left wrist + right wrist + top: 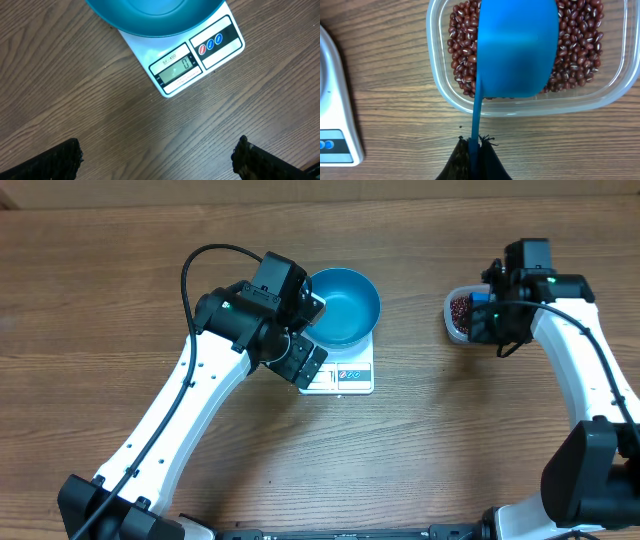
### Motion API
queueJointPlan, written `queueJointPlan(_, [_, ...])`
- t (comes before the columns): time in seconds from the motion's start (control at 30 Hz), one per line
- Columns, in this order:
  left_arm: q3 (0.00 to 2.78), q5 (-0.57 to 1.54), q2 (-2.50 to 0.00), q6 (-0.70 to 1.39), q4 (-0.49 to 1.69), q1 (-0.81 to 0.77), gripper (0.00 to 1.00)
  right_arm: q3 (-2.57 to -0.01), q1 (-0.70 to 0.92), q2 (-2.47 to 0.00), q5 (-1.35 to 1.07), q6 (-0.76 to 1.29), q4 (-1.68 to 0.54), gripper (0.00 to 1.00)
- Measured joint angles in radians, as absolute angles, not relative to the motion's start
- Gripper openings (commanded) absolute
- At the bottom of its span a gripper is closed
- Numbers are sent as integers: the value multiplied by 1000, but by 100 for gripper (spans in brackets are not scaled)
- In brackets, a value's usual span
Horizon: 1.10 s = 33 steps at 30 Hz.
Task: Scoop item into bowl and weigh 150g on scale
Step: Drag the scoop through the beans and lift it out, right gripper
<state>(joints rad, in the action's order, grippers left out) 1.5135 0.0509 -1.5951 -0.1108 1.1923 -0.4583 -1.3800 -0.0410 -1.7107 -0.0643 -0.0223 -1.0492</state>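
Many beans (pixel 575 45) in tub (pixel 440 95), right claw (pixel 475 147) clamped on scoop (pixel 517 50) above them, left claw (pixel 157 155) apart beside scale (pixel 175 67)

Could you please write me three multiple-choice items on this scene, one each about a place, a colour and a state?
1. Where does the bowl stand?
A. on the scale
B. on the bare table
C. in an arm's grip

2. What colour is the scoop?
A. red
B. blue
C. white

3. How do the right jaws stand?
A. wide open
B. shut on the scoop's handle
C. out of view

Answers:
1 A: the bowl covers the scale's platform just behind its display.
2 B: the scoop shows plain blue over the beans in the tub.
3 B: the right wrist view shows them pinching the thin handle.
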Motion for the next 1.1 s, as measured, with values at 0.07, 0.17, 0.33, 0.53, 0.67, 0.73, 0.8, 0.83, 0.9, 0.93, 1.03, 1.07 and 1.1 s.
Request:
queueJointPlan(0.07, [1514,51,-1595,-111,1192,-458,100,-1380,-58,-1710,-94,-22,-1050,4])
queueJointPlan(0.17, [1514,51,-1595,-111,1192,-458,99,-1380,-65,-1711,-118,-22,-1052,4])
queueJointPlan(0.33, [1514,51,-1595,-111,1192,-458,100,-1380,-65,-1711,-135,-22,-1053,4])
queueJointPlan(0.53, [1514,51,-1595,-111,1192,-458,99,-1367,-65,-1716,-150,-22,-1042,4])
queueJointPlan(0.67, [1514,51,-1595,-111,1193,-458,99,-1358,-66,-1721,-158,-22,-1041,4])
queueJointPlan(0.73, [1514,51,-1595,-111,1192,-458,100,-1357,-65,-1722,-159,-22,-1041,4])
queueJointPlan(0.8, [1514,51,-1595,-111,1192,-458,99,-1357,-66,-1723,-161,-22,-1041,4])
queueJointPlan(0.83, [1514,51,-1595,-111,1193,-458,100,-1357,-67,-1723,-163,-22,-1041,4])
queueJointPlan(0.9, [1514,51,-1595,-111,1192,-458,100,-1357,-81,-1724,-184,-22,-1042,4])
queueJointPlan(0.93, [1514,51,-1595,-111,1192,-458,100,-1357,-87,-1724,-192,-22,-1042,4])
queueJointPlan(1.03, [1514,51,-1595,-111,1192,-458,100,-1357,-126,-1726,-241,-22,-1044,4])
queueJointPlan(1.07, [1514,51,-1595,-111,1192,-458,100,-1356,-136,-1726,-252,-21,-1045,4])
queueJointPlan(1.1, [1514,51,-1595,-111,1192,-458,100,-1356,-150,-1726,-268,-23,-1047,4])
